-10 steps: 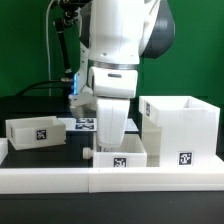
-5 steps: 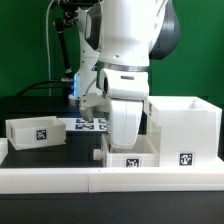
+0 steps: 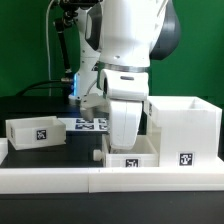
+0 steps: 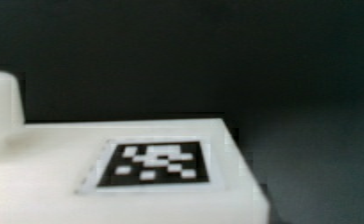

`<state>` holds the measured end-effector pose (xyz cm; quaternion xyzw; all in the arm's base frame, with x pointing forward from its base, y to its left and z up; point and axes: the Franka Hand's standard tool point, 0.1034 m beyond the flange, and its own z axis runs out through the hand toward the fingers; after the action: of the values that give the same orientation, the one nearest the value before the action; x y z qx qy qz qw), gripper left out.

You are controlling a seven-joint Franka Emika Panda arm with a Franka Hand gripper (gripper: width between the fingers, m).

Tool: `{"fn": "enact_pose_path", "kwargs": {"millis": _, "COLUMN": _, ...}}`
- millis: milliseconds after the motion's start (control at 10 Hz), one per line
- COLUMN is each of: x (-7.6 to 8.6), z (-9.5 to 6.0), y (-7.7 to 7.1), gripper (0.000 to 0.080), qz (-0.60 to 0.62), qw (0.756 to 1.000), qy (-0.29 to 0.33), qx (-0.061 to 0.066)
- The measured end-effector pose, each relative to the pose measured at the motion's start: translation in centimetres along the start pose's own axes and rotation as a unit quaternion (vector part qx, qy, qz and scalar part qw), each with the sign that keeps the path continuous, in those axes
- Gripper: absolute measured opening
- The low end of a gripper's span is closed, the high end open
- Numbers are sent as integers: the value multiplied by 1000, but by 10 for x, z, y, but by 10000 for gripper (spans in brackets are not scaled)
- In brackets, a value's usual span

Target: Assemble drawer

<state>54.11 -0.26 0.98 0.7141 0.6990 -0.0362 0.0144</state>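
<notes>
Gripper (image 3: 126,146) is down on the middle tray (image 3: 133,160). The tray sits against the front rail (image 3: 50,180), just beside the casing (image 3: 182,122) on the exterior view's right. The left tray (image 3: 34,132) is well apart on the exterior view's left, near the marker board (image 3: 92,124).

We can't tell how far apart the jaws are or whether they have the tray wall. The hand body hides the fingertips from outside, and the wrist view is blurred — just a white face with a tag (image 4: 156,163) close up.

Risks as we judge them:

1. If the bite on the wall is thin or off-centre, the tray could twist or slip on the lift.
2. The tray is so close to the casing that a sideways drag could shove the casing and lose its pose.
3. The rail leaves little room in front, so a low move could catch the tray's edge and tip it.
4. Insertion needs the tray square to the casing's opening — with any yaw we'd expect a jam.
</notes>
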Motion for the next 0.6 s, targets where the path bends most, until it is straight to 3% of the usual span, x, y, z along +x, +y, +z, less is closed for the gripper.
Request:
{"fn": "enact_pose_path", "kwargs": {"millis": 200, "x": 0, "z": 0, "y": 0, "gripper": 41, "qz": 5, "qw": 1000, "qy": 0, "qx": -1}}
{"fn": "enact_pose_path", "kwargs": {"millis": 300, "x": 1, "z": 0, "y": 3, "gripper": 41, "qz": 9, "qw": 1000, "qy": 3, "qx": -16}}
{"fn": "enact_pose_path", "kwargs": {"millis": 600, "x": 1, "z": 0, "y": 2, "gripper": 41, "qz": 10, "qw": 1000, "qy": 3, "qx": -15}}
